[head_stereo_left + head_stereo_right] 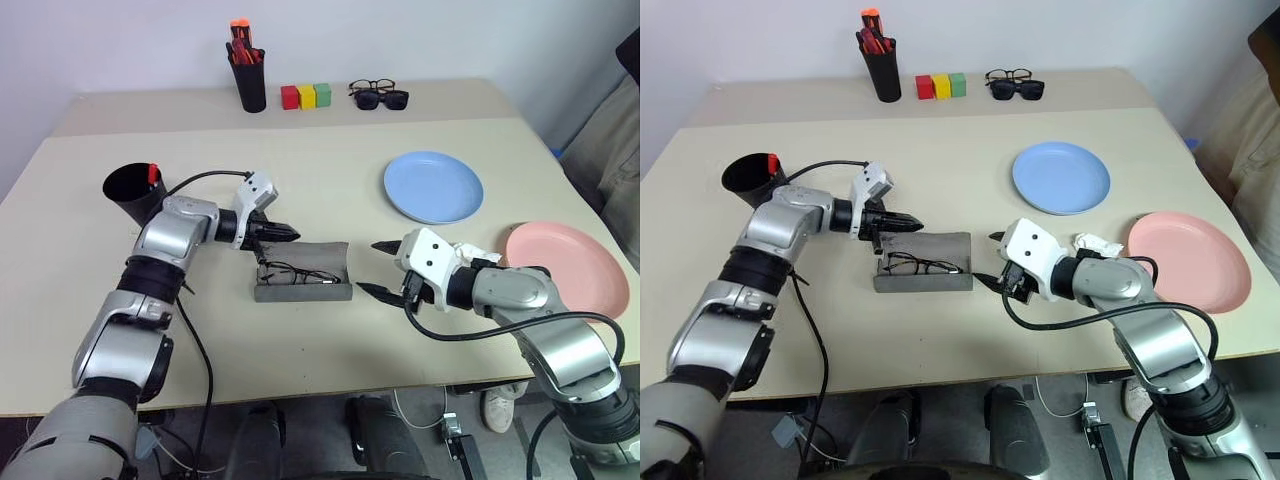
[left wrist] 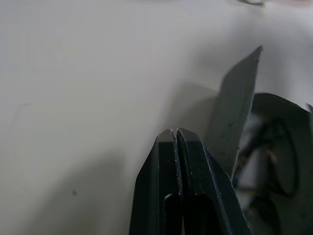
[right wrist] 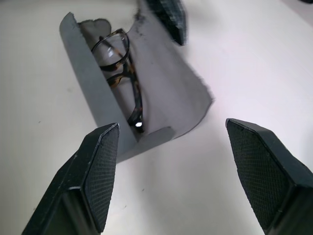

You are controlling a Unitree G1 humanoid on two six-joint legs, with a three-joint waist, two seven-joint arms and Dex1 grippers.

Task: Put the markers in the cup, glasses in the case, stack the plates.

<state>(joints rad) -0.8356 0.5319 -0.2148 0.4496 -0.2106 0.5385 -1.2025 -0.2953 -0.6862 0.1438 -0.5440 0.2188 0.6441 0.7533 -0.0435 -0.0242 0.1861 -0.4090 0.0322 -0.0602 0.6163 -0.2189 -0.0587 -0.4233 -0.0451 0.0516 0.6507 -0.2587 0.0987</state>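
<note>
Inside open case (image 1: 303, 285), glasses (image 3: 122, 73) prob. light, fragile; nudge lid edge. Left end effector (image 1: 290, 234) clenched empty, right end effector (image 1: 380, 268) spread.

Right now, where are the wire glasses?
The glasses lie inside the open grey case at the table's middle, between the left gripper and the right gripper.

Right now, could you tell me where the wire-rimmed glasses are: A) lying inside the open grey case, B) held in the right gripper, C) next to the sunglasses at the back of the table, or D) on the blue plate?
A: the glasses lie inside the open grey case, and the right gripper stands open and empty beside it.
</note>
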